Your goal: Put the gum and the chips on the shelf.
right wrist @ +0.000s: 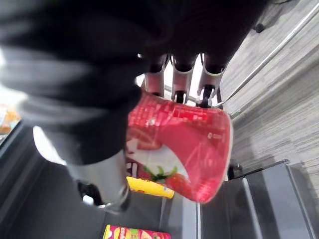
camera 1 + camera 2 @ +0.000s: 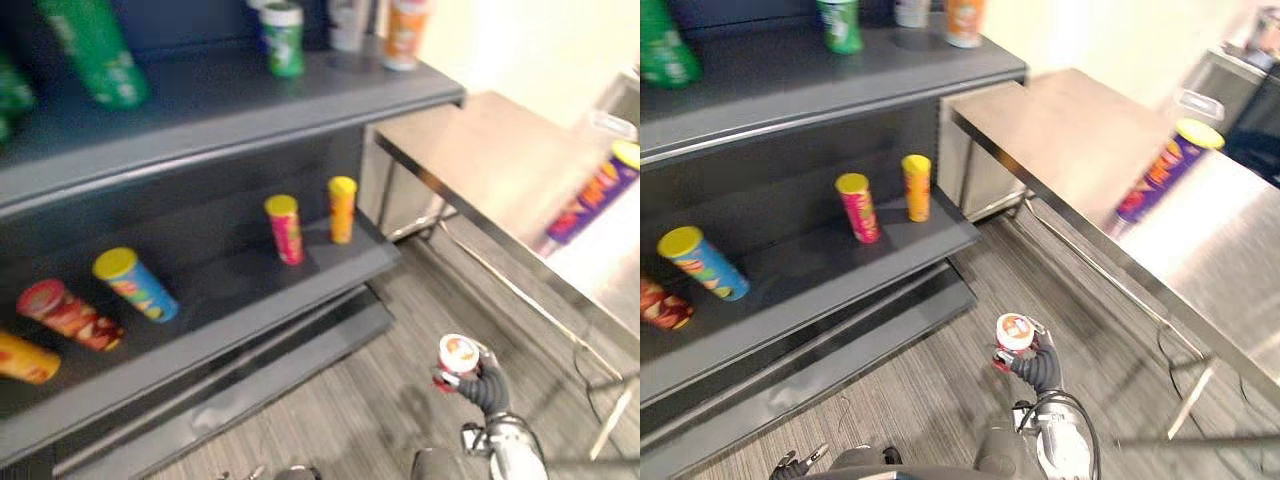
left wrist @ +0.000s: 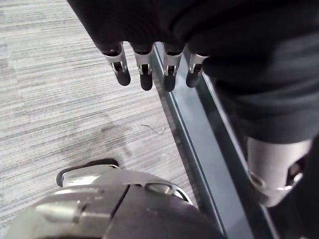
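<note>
My right hand (image 2: 487, 386) is low over the floor, shut on the gum (image 2: 458, 355), a small red tub with a white lid. In the right wrist view the fingers (image 1: 182, 74) and thumb curl round the red tub (image 1: 184, 144), which carries a strawberry picture. The chips (image 2: 597, 190), a purple can with a yellow lid, stand on the steel table (image 2: 500, 150) at the right. The dark grey shelf (image 2: 250, 300) stands to the left of my right hand. My left hand (image 3: 144, 69) hangs over the floor by the shelf's base, fingers relaxed and holding nothing.
The lower shelf board holds a yellow can (image 2: 342, 208), a pink can (image 2: 285, 228), a blue can (image 2: 135, 283) and a red can (image 2: 68, 313). Green and orange cans stand on the upper board (image 2: 230, 100). The table's legs (image 2: 610, 420) stand close to my right arm.
</note>
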{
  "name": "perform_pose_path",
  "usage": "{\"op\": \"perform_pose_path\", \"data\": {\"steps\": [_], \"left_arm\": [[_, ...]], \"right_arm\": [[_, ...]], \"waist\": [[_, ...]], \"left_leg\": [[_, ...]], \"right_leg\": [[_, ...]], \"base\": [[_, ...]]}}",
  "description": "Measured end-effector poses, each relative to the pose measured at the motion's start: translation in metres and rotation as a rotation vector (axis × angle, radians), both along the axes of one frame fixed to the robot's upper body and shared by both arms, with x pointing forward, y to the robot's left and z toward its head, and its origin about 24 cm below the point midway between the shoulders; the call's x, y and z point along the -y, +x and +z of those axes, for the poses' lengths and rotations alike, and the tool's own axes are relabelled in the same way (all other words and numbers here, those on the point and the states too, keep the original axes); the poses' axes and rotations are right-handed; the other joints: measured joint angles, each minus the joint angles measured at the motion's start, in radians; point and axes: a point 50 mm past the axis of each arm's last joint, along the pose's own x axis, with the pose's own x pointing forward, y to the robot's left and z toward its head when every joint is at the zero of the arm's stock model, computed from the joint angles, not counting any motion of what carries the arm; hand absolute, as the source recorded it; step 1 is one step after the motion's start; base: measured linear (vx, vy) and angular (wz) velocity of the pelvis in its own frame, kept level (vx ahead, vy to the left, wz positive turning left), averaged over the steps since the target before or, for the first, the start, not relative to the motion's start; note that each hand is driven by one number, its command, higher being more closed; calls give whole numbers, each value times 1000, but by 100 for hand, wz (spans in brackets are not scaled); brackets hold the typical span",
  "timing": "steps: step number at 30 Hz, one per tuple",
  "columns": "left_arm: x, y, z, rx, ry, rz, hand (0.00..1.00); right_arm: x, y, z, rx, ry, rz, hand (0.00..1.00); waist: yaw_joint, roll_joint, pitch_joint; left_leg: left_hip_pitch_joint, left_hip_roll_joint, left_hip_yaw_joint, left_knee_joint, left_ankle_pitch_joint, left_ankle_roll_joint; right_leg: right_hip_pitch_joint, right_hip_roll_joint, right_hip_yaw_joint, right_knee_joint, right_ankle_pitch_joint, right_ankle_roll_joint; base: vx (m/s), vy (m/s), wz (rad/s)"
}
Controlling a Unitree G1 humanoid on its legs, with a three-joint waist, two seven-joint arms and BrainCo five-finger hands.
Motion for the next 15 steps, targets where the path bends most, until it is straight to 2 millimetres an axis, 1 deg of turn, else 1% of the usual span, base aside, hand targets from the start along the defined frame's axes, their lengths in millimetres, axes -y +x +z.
{"op": "perform_pose_path", "data": {"steps": [1,2,3,4,5,6,7,8,9,10,12,13,14,15], "left_arm": [[-1,-2,0,-8,1,1,0],[-2,-1,0,-4,6,0,0],[-4,0,1,0,12,-2,0],[-8,-2,2,-8,24,-13,0],[-6,-4,0,-20,22,-13,0],[-4,-4,0,-22,21,-20,0],[-2,-3,0,-18,17,-19,0],[0,-2,-1,-13,14,-13,0],[5,3,-1,9,-1,4,0],[5,4,0,17,-1,5,0],[4,4,0,16,-1,10,0],[4,3,0,14,-1,10,0],[4,0,-1,9,-3,16,0],[4,-3,-1,3,-6,26,0]], "right_arm": [[0,2,3,16,15,-7,100],[4,3,7,36,30,-30,100],[6,1,10,46,29,-43,100],[12,-4,16,59,19,-71,100],[21,-6,20,72,-12,-94,100],[27,-4,26,98,-31,-107,100],[32,0,34,135,-47,-122,100],[36,1,39,158,-58,-135,100],[50,3,50,207,-95,-188,100],[56,3,54,225,-112,-212,100],[81,3,72,302,-187,-307,100],[85,4,78,324,-205,-324,100],[91,6,88,374,-234,-344,100],[93,11,100,432,-253,-339,100]], "waist": [[-3,1,-1],[-8,-2,-4],[-13,-13,-8],[-20,-33,-17],[-17,-25,-29],[-4,-9,-35],[-4,-2,-36],[-5,2,-39],[-9,9,-45],[-7,10,-46],[-5,4,-58],[-5,2,-62],[-3,-1,-73],[-3,-1,-83]], "left_leg": [[-7,-8,-28,-2,0,-2],[-22,-22,-67,-1,2,-9],[-24,-33,-87,-1,2,-15],[-21,-60,-129,4,-5,-29],[-18,-46,-163,17,-15,-50],[-18,-28,-169,7,-10,-63],[-18,-18,-185,-16,-1,-78],[-18,-12,-195,-37,6,-86],[-15,3,-226,-89,36,-102],[-9,10,-237,-109,46,-108],[18,29,-271,-194,92,-125],[24,32,-276,-214,103,-129],[34,37,-280,-244,121,-135],[37,40,-293,-266,132,-137]], "right_leg": [[-22,50,101,-115,-3,-2],[-21,89,196,-250,14,26],[-16,90,222,-304,35,58],[-6,79,222,-371,90,156],[22,85,205,-374,59,186],[29,99,189,-387,56,180],[39,106,174,-406,51,171],[44,109,159,-421,50,169],[60,119,124,-460,57,159],[71,124,110,-474,61,153],[100,139,65,-510,67,135],[105,142,58,-517,68,133],[108,148,52,-530,73,125],[117,150,40,-546,78,119]], "base": [[170,-47,85],[170,-67,100],[223,-185,125],[265,-249,107],[274,-261,82],[204,-208,39],[111,-157,20],[120,-238,44],[80,-197,46],[87,-220,58],[54,-156,48],[42,-116,29],[27,-77,22],[16,-60,21]]}}
